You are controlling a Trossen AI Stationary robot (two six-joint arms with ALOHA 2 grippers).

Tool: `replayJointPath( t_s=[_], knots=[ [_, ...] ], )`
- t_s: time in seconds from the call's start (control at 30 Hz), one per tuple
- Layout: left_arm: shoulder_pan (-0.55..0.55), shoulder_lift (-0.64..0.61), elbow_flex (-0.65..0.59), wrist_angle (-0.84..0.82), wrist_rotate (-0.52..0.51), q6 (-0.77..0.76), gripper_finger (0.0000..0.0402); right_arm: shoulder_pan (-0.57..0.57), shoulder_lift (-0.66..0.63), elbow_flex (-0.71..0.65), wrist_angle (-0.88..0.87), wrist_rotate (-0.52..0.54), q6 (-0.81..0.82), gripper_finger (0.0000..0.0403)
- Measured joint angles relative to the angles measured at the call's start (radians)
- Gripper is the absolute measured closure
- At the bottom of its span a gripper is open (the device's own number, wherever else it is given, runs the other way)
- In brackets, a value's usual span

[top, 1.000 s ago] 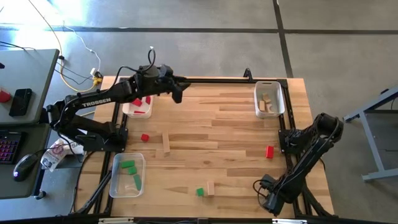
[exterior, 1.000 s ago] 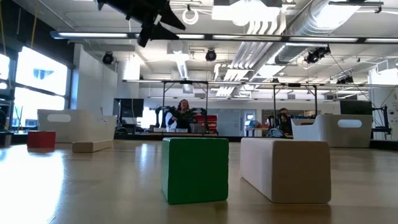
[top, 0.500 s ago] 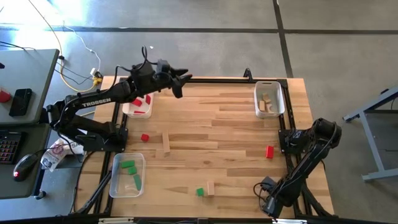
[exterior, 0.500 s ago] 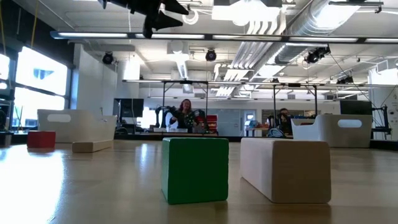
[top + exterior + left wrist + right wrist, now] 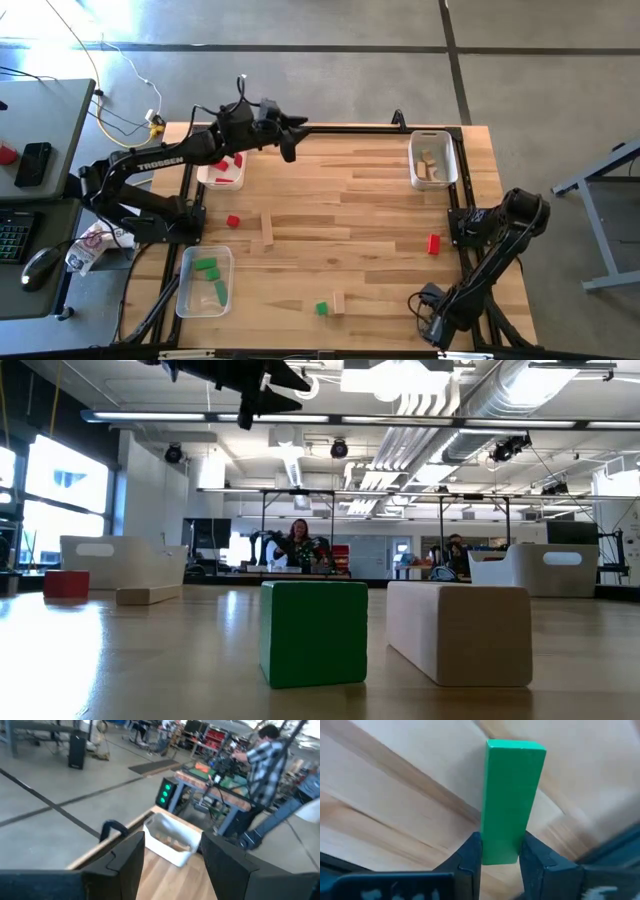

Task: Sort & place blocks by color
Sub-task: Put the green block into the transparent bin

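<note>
My right gripper (image 5: 428, 310) is low at the table's near right corner, shut on a long green block (image 5: 512, 795) that the arm hides in the high view. My left gripper (image 5: 288, 135) hangs open and holds nothing, high above the far left of the table beside the white tray (image 5: 205, 175) of red blocks. Loose on the table lie a red block (image 5: 233, 221), a wood block (image 5: 267, 229), another red block (image 5: 433, 243), and near the front edge a green block (image 5: 313, 632) beside a wood block (image 5: 460, 630). My right gripper pinches the green block's two long sides (image 5: 501, 851) between its two fingers, at the end nearest the wrist. The rest of the block sticks out forward past the fingertips, over the wooden tabletop. Whether it rests on the table or is lifted, I cannot tell.
A clear tray (image 5: 186, 290) with green blocks stands at the near left. A white tray (image 5: 432, 137) with wood blocks is at the far right. The table's middle holds only scattered blocks. People stand at benches in the room beyond.
My left gripper has tipped up slightly to nearly level and has drawn a little toward the table's far edge, staying high and open.
</note>
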Motion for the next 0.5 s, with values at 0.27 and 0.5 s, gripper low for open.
replayJointPath(
  t_s=[0.27,0.5],
  knots=[
    [-0.005,0.060,0.000,-0.034,0.100,-0.012,0.0220,-0.074,-0.018,0.001,0.005,0.146,-0.053,0.0331],
    [-0.021,0.086,0.000,-0.107,0.116,-0.042,0.0220,-0.172,-0.022,0.003,-0.004,0.304,-0.249,0.0331]
  ],
)
